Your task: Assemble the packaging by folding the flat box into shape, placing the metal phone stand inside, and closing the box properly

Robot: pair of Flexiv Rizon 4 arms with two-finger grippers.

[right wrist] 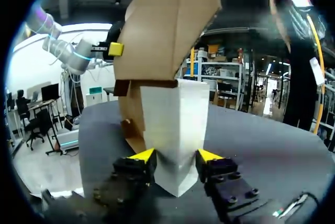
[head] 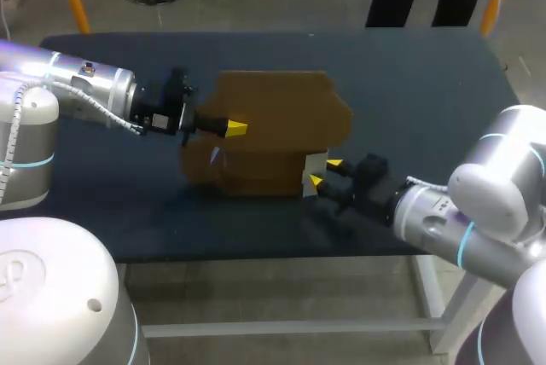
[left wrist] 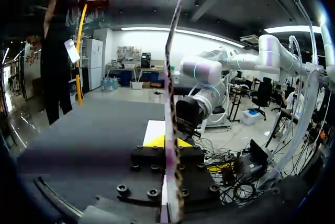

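The brown cardboard box (head: 273, 130) stands half-folded at the middle of your dark table (head: 426, 84), with one broad flap (right wrist: 167, 20) reared up over it. Your left gripper (head: 236, 129) is clamped on that flap's edge, and the left wrist view shows the card edge-on between its fingers. At the box's near right corner, your right gripper (head: 325, 172) straddles an upright white piece (right wrist: 175, 124), its yellow tips still part open around it just beneath the raised flap.
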